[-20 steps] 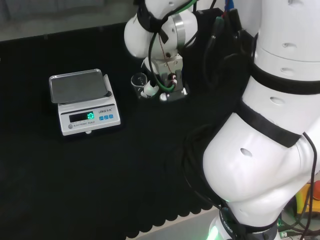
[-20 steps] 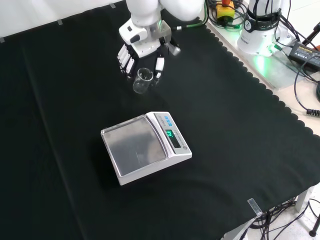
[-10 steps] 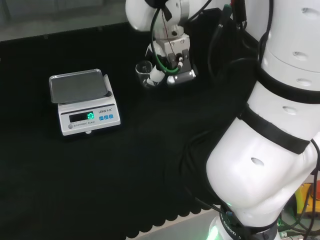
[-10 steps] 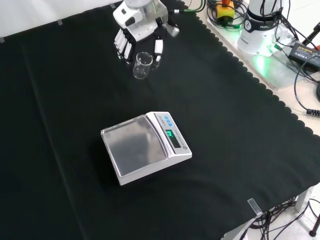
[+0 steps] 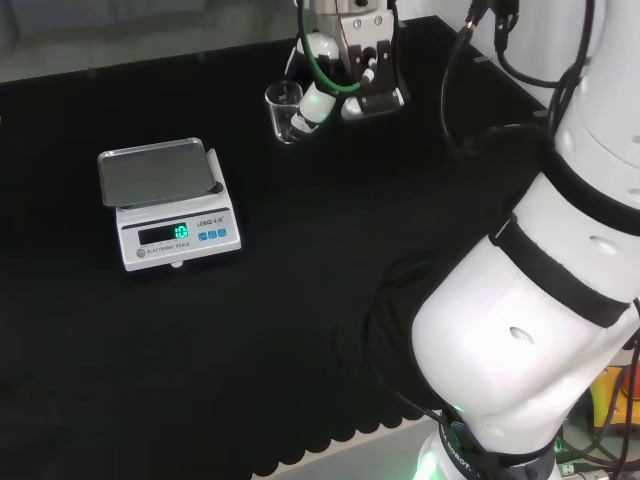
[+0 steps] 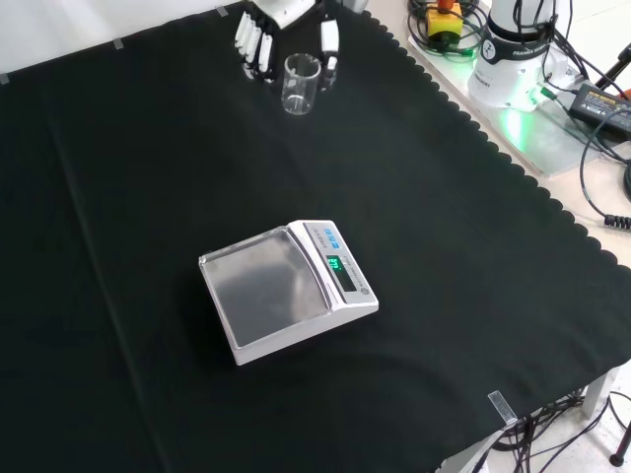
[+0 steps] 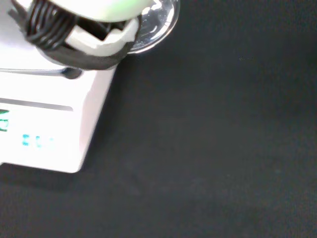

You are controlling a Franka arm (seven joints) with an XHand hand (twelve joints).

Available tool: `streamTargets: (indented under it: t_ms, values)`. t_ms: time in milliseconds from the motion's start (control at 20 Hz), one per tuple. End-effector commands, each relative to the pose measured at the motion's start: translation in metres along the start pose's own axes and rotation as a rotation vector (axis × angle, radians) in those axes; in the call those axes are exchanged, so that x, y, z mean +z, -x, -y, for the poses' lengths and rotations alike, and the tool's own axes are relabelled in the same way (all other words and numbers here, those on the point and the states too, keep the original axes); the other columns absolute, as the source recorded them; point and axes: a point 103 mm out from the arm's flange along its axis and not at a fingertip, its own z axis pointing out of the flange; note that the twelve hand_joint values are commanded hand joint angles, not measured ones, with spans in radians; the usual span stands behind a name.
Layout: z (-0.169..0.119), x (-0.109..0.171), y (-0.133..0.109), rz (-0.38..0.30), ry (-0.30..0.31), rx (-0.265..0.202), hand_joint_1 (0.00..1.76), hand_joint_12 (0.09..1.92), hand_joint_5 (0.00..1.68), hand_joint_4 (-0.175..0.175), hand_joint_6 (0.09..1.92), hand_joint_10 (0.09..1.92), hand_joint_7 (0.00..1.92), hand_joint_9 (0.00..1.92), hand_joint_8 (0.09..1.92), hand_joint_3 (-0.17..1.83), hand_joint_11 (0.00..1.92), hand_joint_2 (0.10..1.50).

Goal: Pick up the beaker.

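A small clear glass beaker (image 5: 283,110) (image 6: 301,85) hangs upright in the air above the black cloth. The hand (image 5: 322,98) (image 6: 258,39) is shut on it, with white fingers on one side and the thumb (image 6: 328,39) on the other. In the wrist view the beaker's round base (image 7: 157,26) shows beside a blurred part of the hand (image 7: 94,34). The beaker looks empty.
A white digital scale (image 5: 165,203) (image 6: 286,289) (image 7: 44,119) with a steel pan and a lit green display stands on the cloth, well below and apart from the beaker. The arm's white links (image 5: 560,250) rise at the head view's right. Cables and the arm's base (image 6: 513,59) lie beyond the cloth's scalloped edge.
The hand has risen with the beaker in it, lifting it off the cloth; in the front view both moved toward the top edge. The scale has not moved.
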Motion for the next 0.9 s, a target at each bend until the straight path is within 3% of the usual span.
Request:
streamTargets:
  t_ms: [50, 250, 650, 800, 850, 900]
  values:
    - [0.024, -0.056, -0.023, -0.072, 0.021, -0.069, 1.11, 1.3, 1.18, 0.175, 0.94, 0.76, 0.7, 0.6, 0.89, 0.87, 0.61, 0.59]
    - [0.023, -0.058, -0.026, -0.103, 0.037, -0.075, 1.11, 1.3, 1.18, 0.175, 0.94, 0.76, 0.7, 0.6, 0.89, 0.88, 0.61, 0.59]
    - [0.033, -0.055, -0.026, -0.144, 0.046, -0.036, 1.11, 1.3, 1.18, 0.175, 0.95, 0.77, 0.69, 0.59, 0.9, 0.88, 0.61, 0.58]
    - [0.038, -0.056, -0.029, -0.133, 0.065, -0.051, 1.11, 1.3, 1.18, 0.175, 0.95, 0.77, 0.69, 0.59, 0.9, 0.89, 0.61, 0.58]
    - [0.038, -0.057, -0.036, -0.115, 0.068, 0.027, 1.11, 1.3, 1.18, 0.175, 0.95, 0.77, 0.69, 0.59, 0.9, 0.89, 0.61, 0.58]
    - [0.04, -0.059, -0.041, -0.1, 0.065, 0.062, 1.11, 1.3, 1.18, 0.175, 0.95, 0.77, 0.69, 0.59, 0.9, 0.89, 0.61, 0.58]
